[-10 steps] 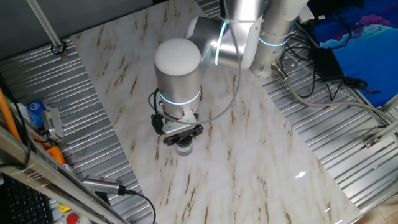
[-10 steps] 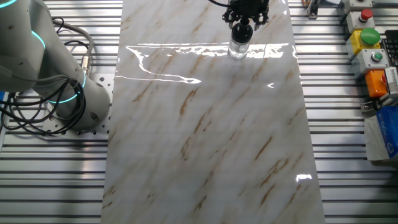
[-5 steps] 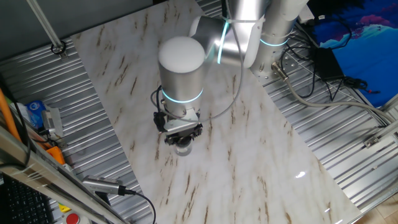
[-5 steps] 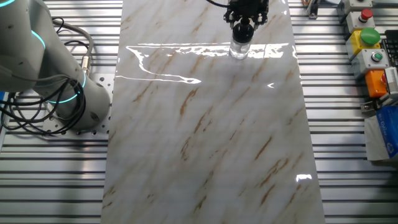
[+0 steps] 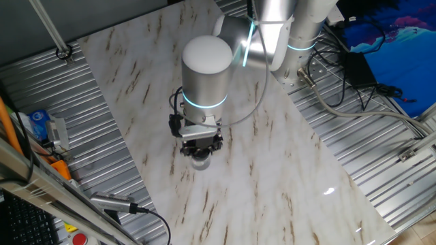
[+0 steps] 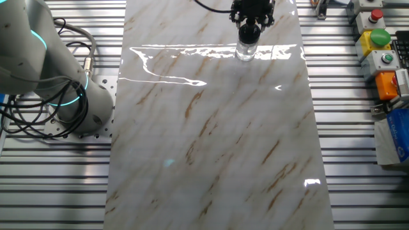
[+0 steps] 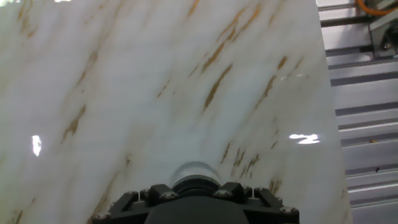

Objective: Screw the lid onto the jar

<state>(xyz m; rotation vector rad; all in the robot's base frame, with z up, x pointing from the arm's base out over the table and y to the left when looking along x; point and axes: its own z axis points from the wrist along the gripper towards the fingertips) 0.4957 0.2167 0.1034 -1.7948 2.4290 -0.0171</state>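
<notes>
A: In one fixed view the wrist is turning — the big grey joint is sitting further right than a second ago, while the pincer (image 5: 201, 147) is staying over the jar (image 5: 201, 160) on the marble tabletop (image 5: 286, 170).

B: So the arm is twisting in place, not travelling. That reads as the screwing turn being under way, with the lid hidden under the black fingers here.

A: In the other fixed view the pincer (image 6: 250, 21) is hanging at the far end of the tabletop (image 6: 211, 140), directly over the jar (image 6: 245, 50), which is standing upright in a streak of glare. A dark cap, probably the lid (image 6: 248, 31), is sitting on the jar's mouth between the fingers — the jar itself is not shifting from half a second ago.

B: Is the pincer clamping on the lid?

A: It looks closed around it, though the view is too small to be sure of contact.

B: And the hand view?

A: The pincer's (image 7: 196, 200) black body is filling the bottom edge, with the jar's (image 7: 195, 172) glass shoulder peeking just beyond it. Veined marble is stretching away, bare of other things, and ribbed metal decking (image 7: 367, 124) is bordering it on the right.

B: Back in the other fixed view, a button box (image 6: 380, 45) is sitting well clear of the work.
</notes>
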